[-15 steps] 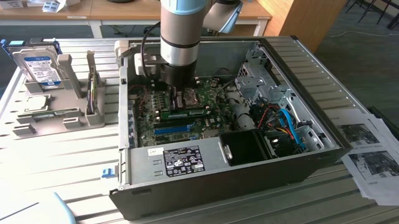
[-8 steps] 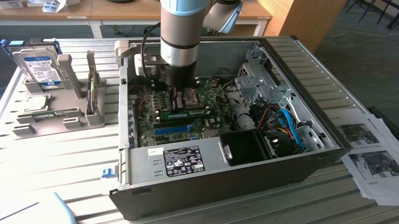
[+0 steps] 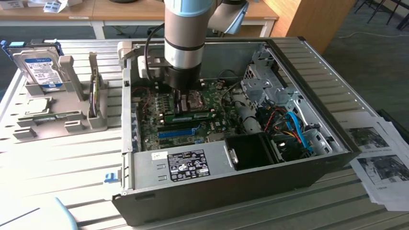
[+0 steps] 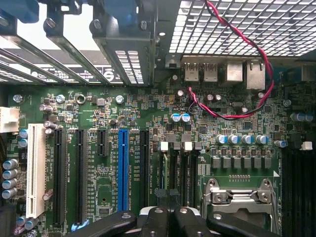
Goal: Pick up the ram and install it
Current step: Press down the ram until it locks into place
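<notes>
Gripper point(image 3: 184, 106) lowered inside the open computer case point(image 3: 332, 115), fingers closed together. Below it the ram point(image 3: 193, 116) lies across the motherboard point(image 4: 123, 123).

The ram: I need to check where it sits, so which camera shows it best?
The exterior view: the ram lies as a long green stick across the motherboard, directly under the arm's shut pincer. The wrist view gives only a dark shape between the pincer's fingers.
</notes>
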`<action>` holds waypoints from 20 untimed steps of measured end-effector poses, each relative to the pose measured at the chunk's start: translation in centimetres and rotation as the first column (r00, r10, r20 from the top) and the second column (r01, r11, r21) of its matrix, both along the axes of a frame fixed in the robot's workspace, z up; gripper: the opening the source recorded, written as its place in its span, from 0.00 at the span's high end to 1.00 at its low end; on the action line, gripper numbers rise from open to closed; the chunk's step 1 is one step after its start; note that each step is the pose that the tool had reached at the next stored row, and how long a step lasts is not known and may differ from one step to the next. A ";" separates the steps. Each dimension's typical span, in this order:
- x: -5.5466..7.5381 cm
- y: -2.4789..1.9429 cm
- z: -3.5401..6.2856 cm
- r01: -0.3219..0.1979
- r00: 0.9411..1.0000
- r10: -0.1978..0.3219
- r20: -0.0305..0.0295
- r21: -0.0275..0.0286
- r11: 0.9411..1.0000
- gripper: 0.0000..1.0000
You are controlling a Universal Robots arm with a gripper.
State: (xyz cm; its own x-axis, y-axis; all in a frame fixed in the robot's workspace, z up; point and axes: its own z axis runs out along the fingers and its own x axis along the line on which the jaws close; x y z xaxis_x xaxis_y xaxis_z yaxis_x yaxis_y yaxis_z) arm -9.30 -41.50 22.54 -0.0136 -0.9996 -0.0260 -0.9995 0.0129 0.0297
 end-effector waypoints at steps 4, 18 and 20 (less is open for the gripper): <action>0.0 0.00 -0.08 0.000 1.000 0.000 0.000 0.000 1.000 0.91; 0.0 -0.01 -0.24 0.000 1.000 0.000 0.000 0.000 1.000 0.91; 0.0 -0.01 -0.27 0.000 1.000 0.000 0.000 0.000 1.000 0.91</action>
State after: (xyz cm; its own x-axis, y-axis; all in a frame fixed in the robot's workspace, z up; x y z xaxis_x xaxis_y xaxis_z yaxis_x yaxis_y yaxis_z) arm -9.30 -41.51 22.27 -0.0136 -0.9996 -0.0259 -0.9995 0.0129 0.0298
